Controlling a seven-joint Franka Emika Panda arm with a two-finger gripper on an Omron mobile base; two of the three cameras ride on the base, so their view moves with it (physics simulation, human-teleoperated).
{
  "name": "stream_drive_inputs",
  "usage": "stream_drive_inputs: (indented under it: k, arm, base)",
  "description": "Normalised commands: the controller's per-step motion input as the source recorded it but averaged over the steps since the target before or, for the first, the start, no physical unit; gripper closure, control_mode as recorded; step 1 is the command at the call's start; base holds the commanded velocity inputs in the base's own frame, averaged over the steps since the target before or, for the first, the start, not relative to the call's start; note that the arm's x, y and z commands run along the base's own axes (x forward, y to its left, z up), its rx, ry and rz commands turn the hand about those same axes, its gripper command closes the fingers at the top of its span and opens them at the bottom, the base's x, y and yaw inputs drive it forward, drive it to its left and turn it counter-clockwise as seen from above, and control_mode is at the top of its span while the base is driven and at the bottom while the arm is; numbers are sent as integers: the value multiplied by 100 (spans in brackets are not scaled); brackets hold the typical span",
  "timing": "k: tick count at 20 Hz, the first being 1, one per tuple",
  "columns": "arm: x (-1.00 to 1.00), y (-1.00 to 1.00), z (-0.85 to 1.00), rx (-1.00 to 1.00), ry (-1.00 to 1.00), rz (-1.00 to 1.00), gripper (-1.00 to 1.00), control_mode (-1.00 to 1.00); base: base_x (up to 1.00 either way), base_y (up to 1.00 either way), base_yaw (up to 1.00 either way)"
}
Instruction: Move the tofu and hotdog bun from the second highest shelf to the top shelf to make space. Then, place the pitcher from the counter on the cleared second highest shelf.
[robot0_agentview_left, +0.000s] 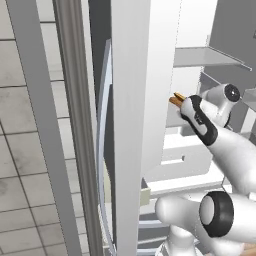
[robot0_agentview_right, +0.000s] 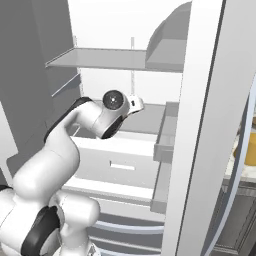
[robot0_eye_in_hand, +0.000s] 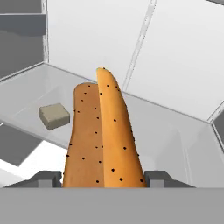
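In the hand view the gripper (robot0_eye_in_hand: 104, 179) is closed on the near end of the hotdog bun (robot0_eye_in_hand: 103, 135), one dark fingertip on either side of it, and the bun runs away from the camera – tan speckled bread on the left, the brighter orange half along its right side. It is held over a pale grey refrigerator shelf (robot0_eye_in_hand: 175, 135) whose back wall is white and side walls are dark grey. The tofu (robot0_eye_in_hand: 54, 116), a small cream-beige block, lies flat on that shelf to the left of the bun and apart from it (nearer the left wall). In the left base view the arm reaches in past the white door edge, and the bun's orange-brown tip (robot0_agentview_left: 176, 99) pokes out beyond the dark wrist – below the top shelf (robot0_agentview_left: 207, 56), a thin grey panel. The right base view shows the same top shelf (robot0_agentview_right: 100, 60) above the arm's bent elbow and wrist, with white drawers (robot0_agentview_right: 117, 155) beneath
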Motion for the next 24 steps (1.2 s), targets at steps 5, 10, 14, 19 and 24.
stream_drive_inputs:
  k: [5,10,14,19,24]
  arm:
    - [-49,1,100,0,0,2,100,-100]
    - [-10,0,89,0,0,0,100,-100]
    - [0,-4,59,0,-5,0,100,-100]
    - [11,0,33,0,-12,0,100,-100]
    - [38,-4,9,0,-4,0,100,-100]
  base:
    - [0,0,0]
    - [0,0,0]
    - [0,0,0]
    - [0,0,0]
    - [0,0,0]
